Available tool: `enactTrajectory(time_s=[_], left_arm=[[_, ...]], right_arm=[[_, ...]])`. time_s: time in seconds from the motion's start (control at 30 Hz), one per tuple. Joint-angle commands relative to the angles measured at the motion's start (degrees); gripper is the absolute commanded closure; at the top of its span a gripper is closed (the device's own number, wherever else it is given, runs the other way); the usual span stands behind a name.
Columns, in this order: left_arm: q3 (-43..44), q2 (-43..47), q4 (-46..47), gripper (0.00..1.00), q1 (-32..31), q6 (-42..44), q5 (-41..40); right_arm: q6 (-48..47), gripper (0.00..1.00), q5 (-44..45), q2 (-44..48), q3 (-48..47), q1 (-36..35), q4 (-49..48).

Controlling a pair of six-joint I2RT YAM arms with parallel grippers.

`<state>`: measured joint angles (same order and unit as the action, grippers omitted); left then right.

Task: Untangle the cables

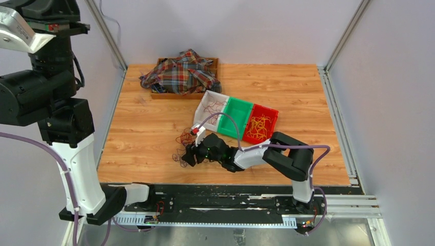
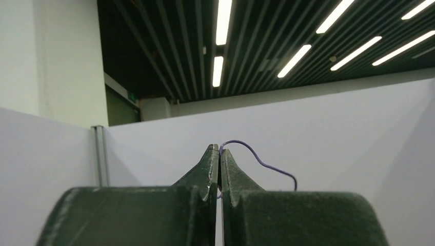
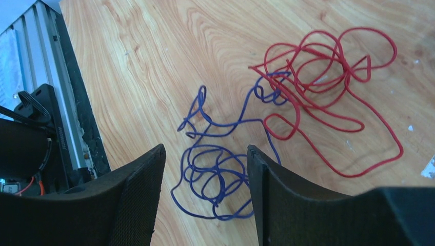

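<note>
1. The right pincer (image 3: pixel 205 154) hangs low over the wooden bench (image 1: pixel 143 133). Its two dark fingers (image 3: pixel 134 200) stand well apart and have nothing clamped between them.
2. Through that gap a blue cable (image 3: pixel 213 177) lies in loose loops on the wood. One loop slips behind a finger's edge, and it cannot be told whether the finger touches it.
3. A red cable (image 3: pixel 328 87) sprawls flat just beside the blue one and crosses it at one spot, clear of the pincer.
4. From above, the right arm (image 1: pixel 287 154) stretches low along the near edge of the bench. The loose cables (image 1: pixel 182 138) lie at its tip.
5. Just beyond the loose cables sits a three-part tray:
   - The white compartment (image 1: pixel 200 114) holds dark red wires (image 1: pixel 213 106).
   - The red compartment (image 1: pixel 270 114) holds yellow wires (image 1: pixel 259 127).
   - The green compartment (image 1: pixel 237 115) lies between them.
6. The left arm (image 1: pixel 77 164) rears high at the left, and the left pincer (image 2: pixel 219 154) points toward the ceiling lights. Its fingers are pressed together tip to tip and nip a thin purple strand (image 2: pixel 261 163) that arcs off to the right.
7. At the far side of the bench, a plaid cloth (image 1: pixel 182 74) is heaped in a wooden tray (image 1: pixel 169 96).
</note>
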<state>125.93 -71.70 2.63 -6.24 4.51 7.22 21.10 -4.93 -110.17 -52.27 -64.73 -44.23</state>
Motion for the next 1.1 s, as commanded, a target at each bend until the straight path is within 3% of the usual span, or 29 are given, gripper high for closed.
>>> enactTrajectory(time_s=[0.0,0.2,0.57,0.67,0.97,1.07], left_arm=[[6.76,-3.41,5.93,0.99,-0.18,7.54,-2.02],[13.32,-7.37,8.71,0.99,-0.18,10.42,0.85],[-7.67,1.43,8.62,0.99,-0.18,0.37,26.93],[-8.15,1.43,8.62,0.99,-0.34,-3.55,32.26],[-16.75,2.92,6.57,1.0,-3.73,-3.88,30.07],[-19.86,3.56,0.16,1.0,-7.71,-0.54,21.11]], right_arm=[[0.97,0.4,1.42,-0.04,1.5,-1.01,-1.52],[1.04,0.4,2.03,0.49,2.08,-1.01,-1.24],[1.65,0.28,4.9,11.13,-3.22,0.2,9.82],[1.36,0.27,5.83,15.05,-4.97,0.36,13.86],[-1.4,0.27,9.41,25.28,-7.7,4.28,16.67],[-3.76,0.27,12.57,28.44,-6.95,5.14,16.65]])
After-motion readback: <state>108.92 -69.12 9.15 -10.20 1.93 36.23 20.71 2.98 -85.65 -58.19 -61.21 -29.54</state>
